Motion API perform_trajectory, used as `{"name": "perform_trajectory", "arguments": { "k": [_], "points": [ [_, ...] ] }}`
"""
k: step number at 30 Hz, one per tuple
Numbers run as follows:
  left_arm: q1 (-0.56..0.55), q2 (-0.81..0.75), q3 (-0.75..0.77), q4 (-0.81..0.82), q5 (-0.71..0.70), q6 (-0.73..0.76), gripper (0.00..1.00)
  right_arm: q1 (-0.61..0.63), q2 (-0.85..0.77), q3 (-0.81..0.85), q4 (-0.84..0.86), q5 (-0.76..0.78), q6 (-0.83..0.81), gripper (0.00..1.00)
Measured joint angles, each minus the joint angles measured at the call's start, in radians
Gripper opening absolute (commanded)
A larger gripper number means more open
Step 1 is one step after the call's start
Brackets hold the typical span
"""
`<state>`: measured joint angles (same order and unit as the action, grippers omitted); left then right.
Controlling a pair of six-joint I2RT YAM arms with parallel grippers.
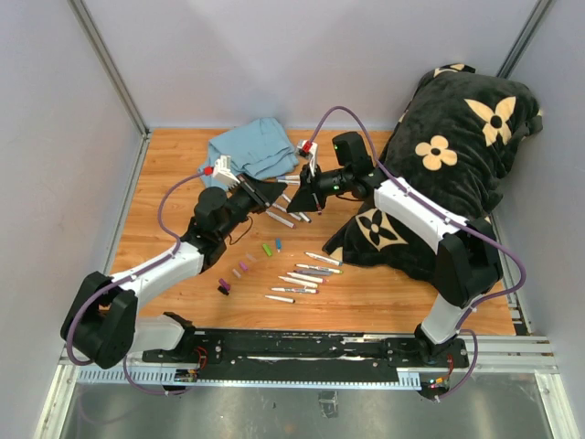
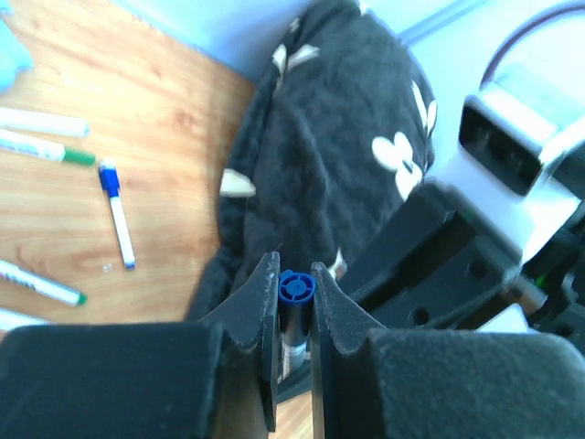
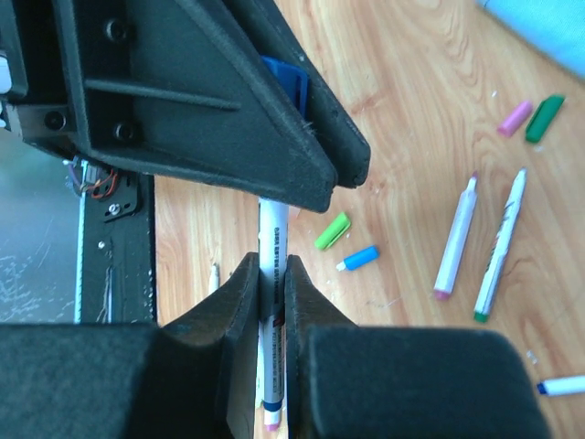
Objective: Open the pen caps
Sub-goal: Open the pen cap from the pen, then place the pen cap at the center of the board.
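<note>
The left gripper has its jaws pinching a blue pen cap seen end-on. The right gripper has its jaws pressed onto the white barrel of the same marker. The pen therefore hangs between the two arms above the wooden worktop, towards its far middle. The left jaws hide the joint, so I cannot tell whether the cap is seated or pulled free. Loose caps lie on the wood below: a light green cap just beside a light blue cap, and farther off a pink cap next to a dark green cap. A purple cap sits near the left arm. Bare markers lie in a loose row near the worktop's middle. A crumpled blue cloth rests at the far edge. A black cushion patterned with cream flowers fills the right side. Pale walls enclose the space, and a black rail at the near edge carries both arm bases.
</note>
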<state>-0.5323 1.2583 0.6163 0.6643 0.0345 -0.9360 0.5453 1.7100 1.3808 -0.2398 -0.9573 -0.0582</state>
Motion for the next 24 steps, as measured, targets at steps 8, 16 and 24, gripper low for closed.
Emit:
{"name": "perform_trajectory", "arguments": {
  "k": [8, 16, 24],
  "points": [
    [0.251, -0.024, 0.148, -0.039, 0.03, -0.015, 0.0, -0.001, -0.009, -0.016, 0.002, -0.009, -0.026, 0.01],
    [0.346, -0.093, 0.099, -0.046, 0.041, -0.01, 0.0, 0.0, -0.018, -0.027, -0.005, -0.03, -0.057, 0.01],
    [0.361, -0.214, -0.08, -0.116, 0.084, 0.041, 0.0, -0.002, -0.034, -0.027, -0.05, -0.03, -0.137, 0.01]
  ]
}}
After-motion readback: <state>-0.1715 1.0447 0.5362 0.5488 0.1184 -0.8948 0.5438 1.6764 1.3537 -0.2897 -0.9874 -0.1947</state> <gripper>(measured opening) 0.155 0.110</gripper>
